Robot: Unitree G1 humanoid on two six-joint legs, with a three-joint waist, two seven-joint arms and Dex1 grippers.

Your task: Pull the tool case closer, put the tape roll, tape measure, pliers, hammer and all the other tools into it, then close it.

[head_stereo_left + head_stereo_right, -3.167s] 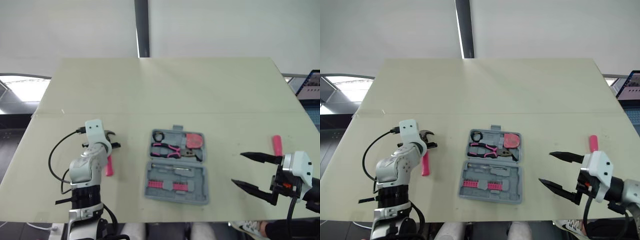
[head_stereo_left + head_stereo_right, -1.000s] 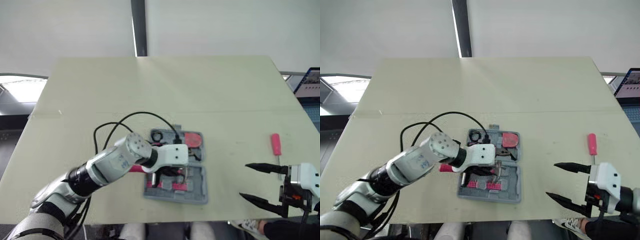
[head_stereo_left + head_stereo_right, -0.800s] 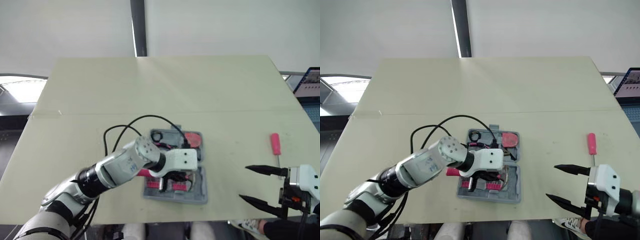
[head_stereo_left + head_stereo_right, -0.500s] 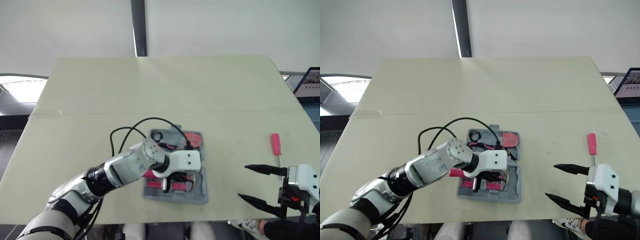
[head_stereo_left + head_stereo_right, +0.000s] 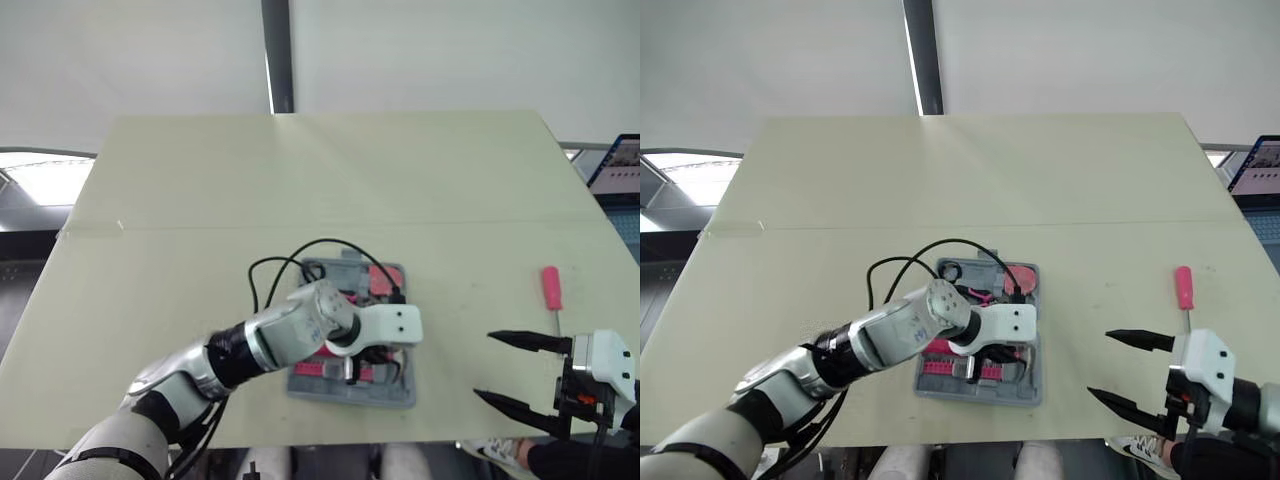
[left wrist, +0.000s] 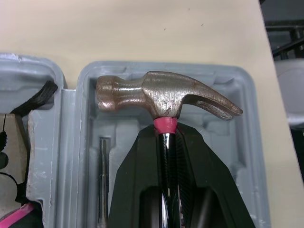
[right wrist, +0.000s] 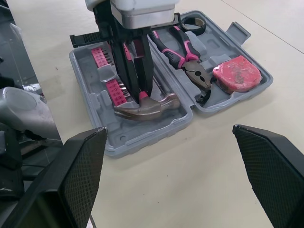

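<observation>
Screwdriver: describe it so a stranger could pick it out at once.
On the beige table, look right of the open grey tool case, just ahead of the open right gripper. The screwdriver lies alone there: pink handle, thin metal shaft, the only tool lying outside the case.

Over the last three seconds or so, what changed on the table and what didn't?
The left gripper, shut on the hammer, has carried it from the left of the table rightward to the tool case and now holds its head in the near half. The right gripper stays open near the right edge. The case, pliers, tape measure and pink screwdriver have not moved.
</observation>
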